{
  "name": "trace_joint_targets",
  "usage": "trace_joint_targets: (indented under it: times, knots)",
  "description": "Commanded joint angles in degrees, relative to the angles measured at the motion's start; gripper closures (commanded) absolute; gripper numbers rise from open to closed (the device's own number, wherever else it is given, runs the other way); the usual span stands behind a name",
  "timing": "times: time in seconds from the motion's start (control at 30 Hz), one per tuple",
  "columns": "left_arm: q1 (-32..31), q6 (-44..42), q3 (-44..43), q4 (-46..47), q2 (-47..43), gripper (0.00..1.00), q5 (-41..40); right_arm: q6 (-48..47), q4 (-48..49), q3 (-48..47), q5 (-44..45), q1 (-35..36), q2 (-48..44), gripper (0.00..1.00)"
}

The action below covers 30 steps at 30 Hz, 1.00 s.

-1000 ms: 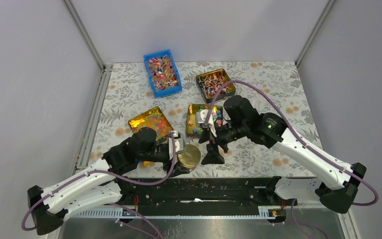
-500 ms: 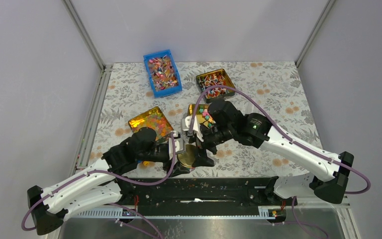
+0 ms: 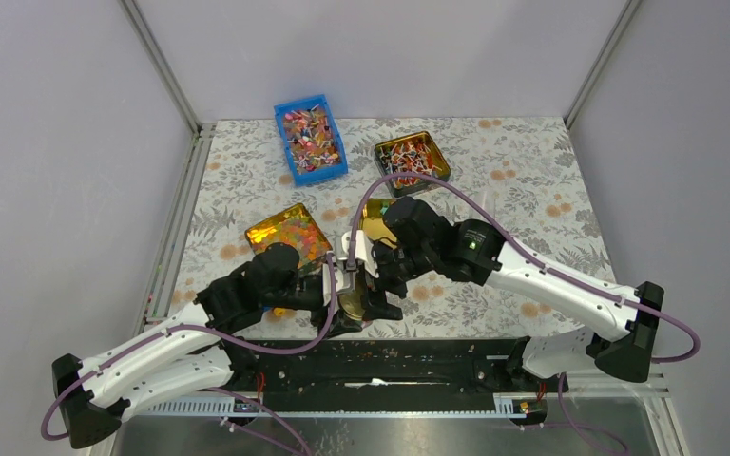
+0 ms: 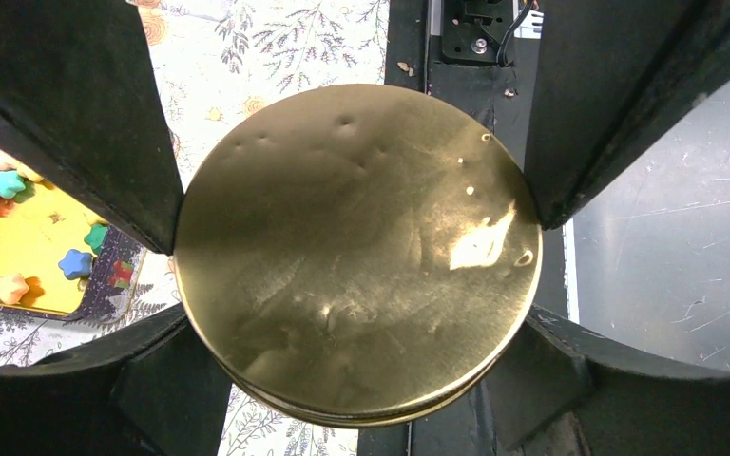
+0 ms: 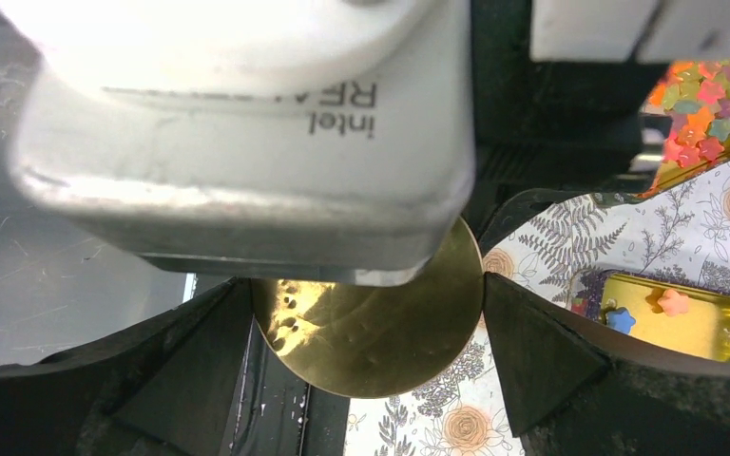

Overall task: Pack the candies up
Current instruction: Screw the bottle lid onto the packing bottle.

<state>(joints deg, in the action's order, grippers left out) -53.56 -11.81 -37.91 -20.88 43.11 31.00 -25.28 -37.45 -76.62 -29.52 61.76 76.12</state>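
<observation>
The round tin (image 4: 356, 256) is gold. The tablecloth (image 3: 532, 161) shows grey ferns and orange roses; the candies (image 4: 7, 182) are pink, teal and blue.

Top view: even, soft light from above; faint shadows under the arms (image 3: 551, 285) on the counter (image 3: 532, 161); sharp all over.

Left wrist view: gold tin (image 4: 356, 256) crisp, white glare streak right of centre, dents catching light; left pincer (image 4: 356, 214) a flat black mass, no detail.

Right wrist view: white camera housing (image 5: 238, 123) very near, slightly soft, bright; counter pattern beyond sharp.
</observation>
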Motion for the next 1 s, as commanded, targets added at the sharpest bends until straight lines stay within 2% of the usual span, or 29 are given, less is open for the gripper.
trace_joint_targets:
  times: [0.0,0.1,0.3,0.47,0.77,0.87,0.97]
  knots:
    - [-0.1,-0.7,-3.4,3.8,-1.8,0.41,-0.5,-1.0,0.4,-1.3,-0.3,0.7,0.5,0.07]
    - [-0.1,-0.3,-3.3,4.5,-2.3,0.42,-1.5,-0.3,0.3,-1.2,0.4,0.8,0.9,0.13]
    - [-0.1,0.2,-3.8,6.5,-1.8,0.45,-4.2,6.3,4.9,0.5,3.0,0.9,1.2,0.33]
    - [-0.1,0.5,-4.2,9.7,-1.0,0.46,-8.4,11.7,9.6,3.0,8.6,1.4,0.1,0.38]
    - [-0.1,0.7,-5.3,13.6,0.7,0.47,-15.0,17.6,10.8,1.8,18.9,3.0,0.7,0.37]
    - [-0.2,0.7,-5.3,14.8,0.7,0.47,-15.7,19.1,10.9,0.9,19.9,3.7,1.5,0.34]
    - [-0.2,0.8,-5.2,15.0,0.5,0.47,-15.7,20.3,10.9,0.7,18.9,3.8,1.9,0.25]
